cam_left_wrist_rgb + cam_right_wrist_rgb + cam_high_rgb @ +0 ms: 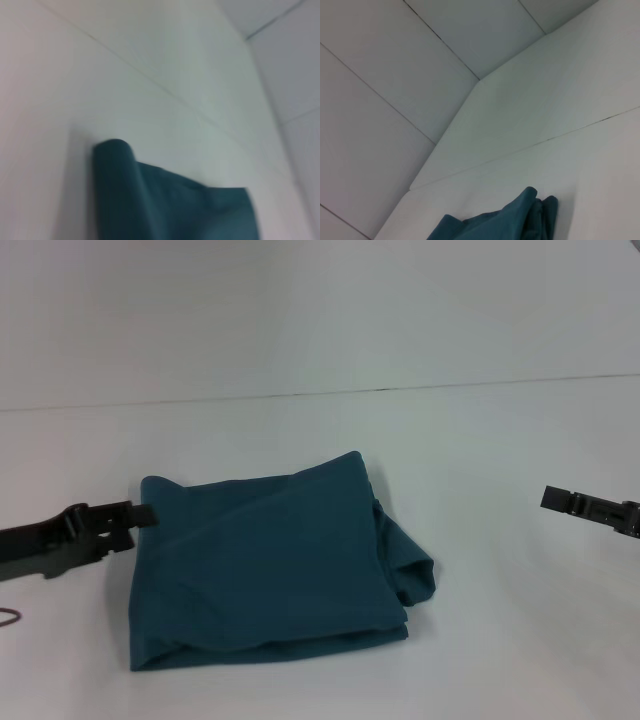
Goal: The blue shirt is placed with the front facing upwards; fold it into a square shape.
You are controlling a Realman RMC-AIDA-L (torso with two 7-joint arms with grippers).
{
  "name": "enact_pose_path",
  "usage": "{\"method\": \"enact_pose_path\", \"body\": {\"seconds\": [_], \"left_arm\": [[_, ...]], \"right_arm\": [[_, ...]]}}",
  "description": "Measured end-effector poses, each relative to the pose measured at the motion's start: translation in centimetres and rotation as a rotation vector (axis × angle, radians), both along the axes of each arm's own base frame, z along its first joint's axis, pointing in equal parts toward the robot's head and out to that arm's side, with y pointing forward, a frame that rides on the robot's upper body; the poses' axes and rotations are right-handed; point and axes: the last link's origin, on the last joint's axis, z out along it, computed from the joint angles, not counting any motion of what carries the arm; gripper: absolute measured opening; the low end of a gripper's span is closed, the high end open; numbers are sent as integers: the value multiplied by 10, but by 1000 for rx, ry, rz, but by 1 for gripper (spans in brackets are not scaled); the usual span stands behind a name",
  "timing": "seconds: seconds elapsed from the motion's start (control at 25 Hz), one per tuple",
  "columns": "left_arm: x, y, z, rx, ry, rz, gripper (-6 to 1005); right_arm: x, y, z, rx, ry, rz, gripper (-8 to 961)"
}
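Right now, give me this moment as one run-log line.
blue shirt: folded, roughly square, plain side up | left gripper: at shirt's left edge | right gripper: clear of shirt

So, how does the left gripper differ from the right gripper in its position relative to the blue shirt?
The left gripper reaches the edge of the blue shirt at its far corner on the robot's left; the right gripper stays well apart from the shirt, over bare table. Much of the left arm shows in the head view; only a short part of the right arm shows. Both are dark and point inward, toward the shirt.
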Motion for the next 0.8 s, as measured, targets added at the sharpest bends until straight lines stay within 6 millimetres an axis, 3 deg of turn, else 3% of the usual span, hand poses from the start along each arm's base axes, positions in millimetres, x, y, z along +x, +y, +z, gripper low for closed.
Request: {"method": "enact_pose_path", "body": {"seconds": [0.2,0.28,0.48,0.64,0.8], "left_arm": [[-9,-3,-25,-9,-88,86,549],[-12,-2,-34,-12,-88,108,778],[-12,-2,-47,-40,-77,112,855],[-5,-6,-28,0,-113,22,917],[8,-20,-4,24,-70,-289,948]], "right_arm": [[-1,1,0,-1,0,3,926],[-1,1,0,-1,-1,4,926],[0,1,0,0,0,3,927],[-1,0,1,-1,4,9,927],[-6,1,-4,-22,-46,80,927]]}}
